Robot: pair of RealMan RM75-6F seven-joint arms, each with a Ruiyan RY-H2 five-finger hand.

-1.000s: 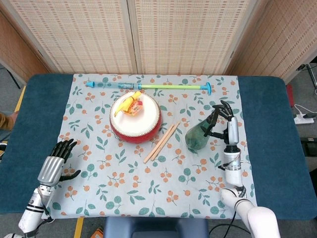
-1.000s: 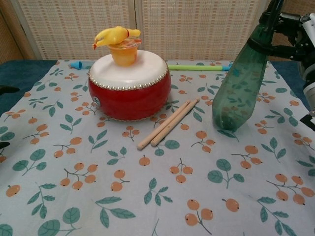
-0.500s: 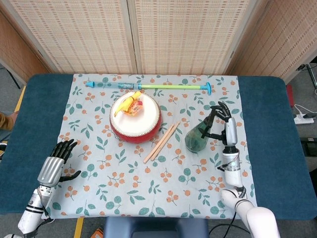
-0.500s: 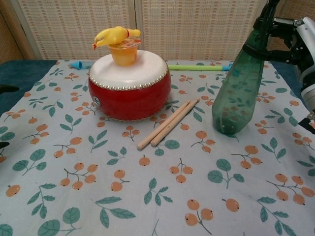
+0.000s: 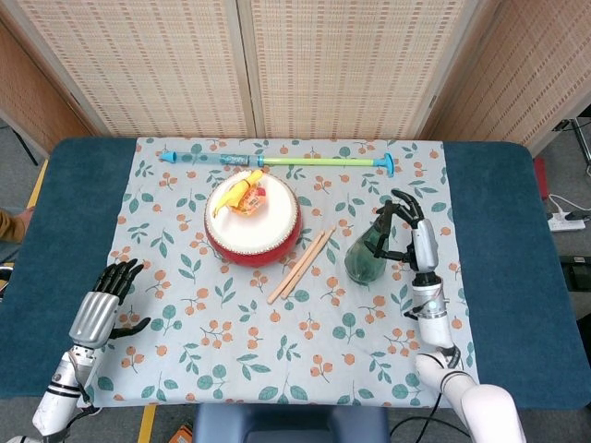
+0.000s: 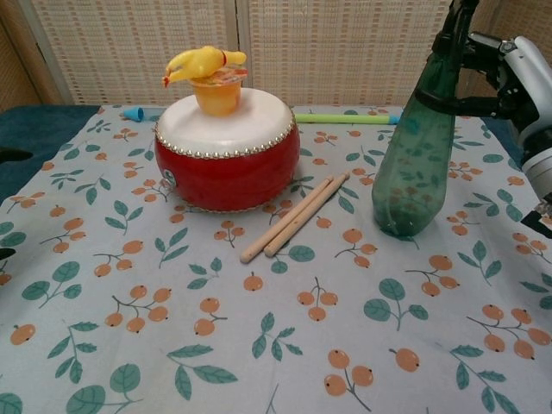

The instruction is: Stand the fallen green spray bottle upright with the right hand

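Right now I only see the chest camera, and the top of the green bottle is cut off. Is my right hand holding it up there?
Observer: Yes. In the head view the right hand has its fingers round the neck of the bottle, just under the black sprayer top.
Operator: Where is my other hand? I can't see it.
Observer: The left hand is at the near left edge of the cloth, fingers spread, holding nothing.
Operator: Is that green thing behind the drum one long stick?
Observer: Yes, one stick. It lies across the cloth behind the drum, blue at the left and green at the right.
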